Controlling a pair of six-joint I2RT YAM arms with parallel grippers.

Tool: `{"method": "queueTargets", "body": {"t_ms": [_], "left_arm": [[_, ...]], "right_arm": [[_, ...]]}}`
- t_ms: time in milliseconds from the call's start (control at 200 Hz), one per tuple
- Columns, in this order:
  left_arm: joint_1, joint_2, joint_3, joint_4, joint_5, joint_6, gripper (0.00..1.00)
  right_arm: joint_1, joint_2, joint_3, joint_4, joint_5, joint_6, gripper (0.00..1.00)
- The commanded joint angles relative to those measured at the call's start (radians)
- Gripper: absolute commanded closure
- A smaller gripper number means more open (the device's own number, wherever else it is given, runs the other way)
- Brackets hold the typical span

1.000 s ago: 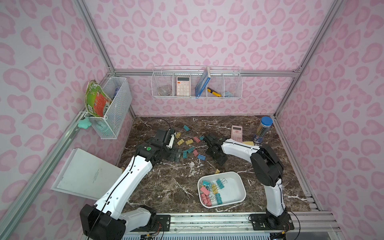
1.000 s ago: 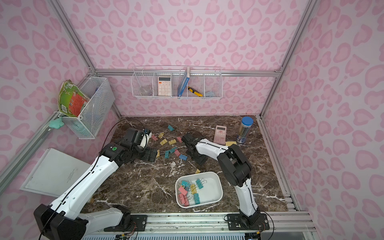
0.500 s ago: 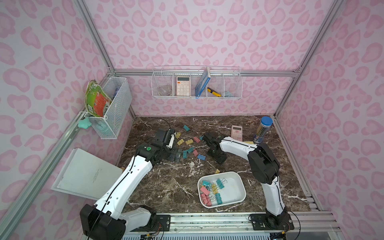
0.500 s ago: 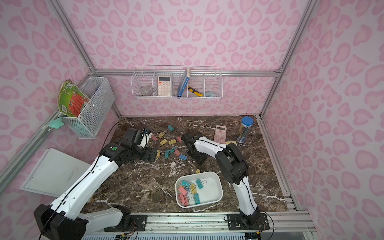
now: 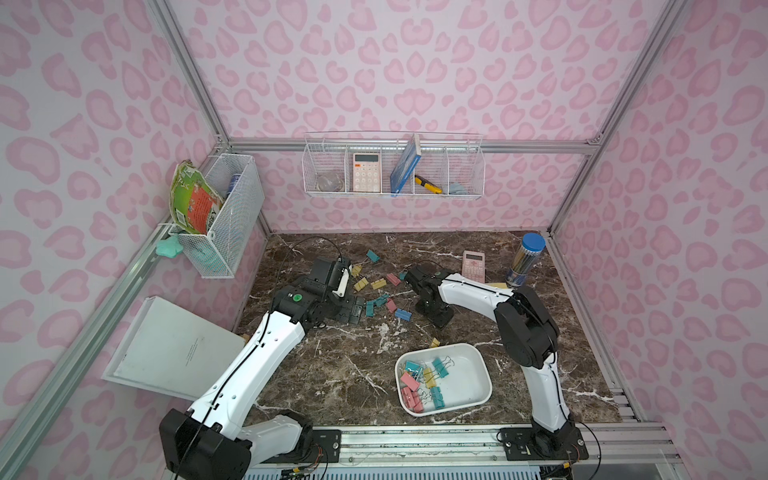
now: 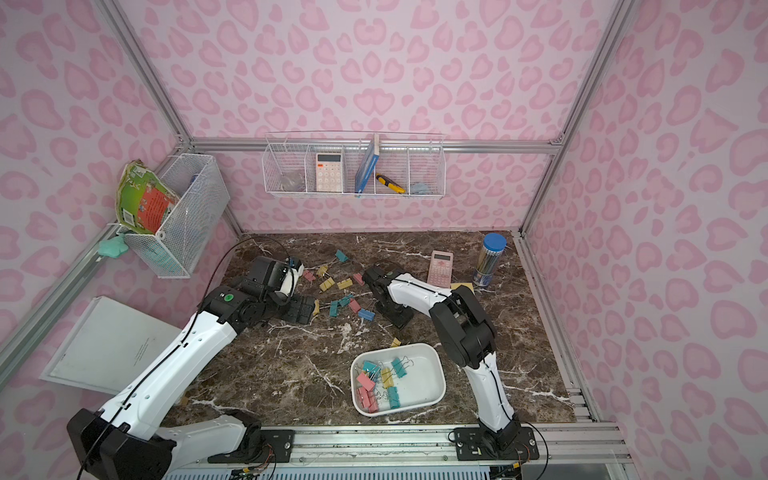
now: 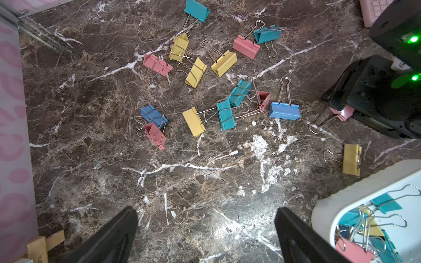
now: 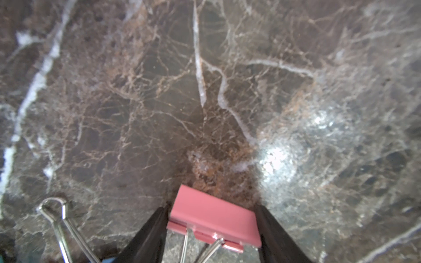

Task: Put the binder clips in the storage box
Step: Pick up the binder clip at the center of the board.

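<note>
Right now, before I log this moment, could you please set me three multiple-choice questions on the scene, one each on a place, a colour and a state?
1. The pink calculator lies:
A. propped against the back wall
B. flat on the table beside the blue-lidded tube
C. hanging from a hook

2. The clip between the right gripper's fingers is:
A. yellow
B. pink
C. blue

3. The left gripper is:
A. open and empty
B. shut on a yellow clip
C. shut on a pencil

Answers:
1 B: both top views show it flat by the tube.
2 B: the right wrist view shows pink metal between the fingers.
3 A: the left wrist view shows its fingers wide apart over bare table.
</note>
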Motion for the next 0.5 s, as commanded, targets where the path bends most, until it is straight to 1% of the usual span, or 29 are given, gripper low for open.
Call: {"method": "queueTargets", "body": {"t_ms": [0,70,140,285,495], "left_arm": [[0.001,-0.004,0.005,-0.010,0.005,-0.004,0.01],[0.000,-0.005,0.005,-0.012,0.003,-0.004,0.01],[0.000,-0.004,0.004,-0.012,0.003,-0.002,0.01],[0.000,-0.002,0.004,-0.013,0.004,-0.002,0.01],[0.000,-0.004,0.003,-0.013,-0.003,-0.002,0.01]], "right_arm": [[-0.006,0.078,-0.039,0.119,-0.079,-0.004,0.41],[-0.002,0.065,-0.038,0.125,-0.067,-0.022,0.41],[0.007,0.038,-0.038,0.125,-0.026,-0.035,0.42],[0.019,-0.045,-0.065,0.141,0.053,-0.057,0.48],[0.021,-0.166,-0.111,0.149,0.114,-0.094,0.50]]}}
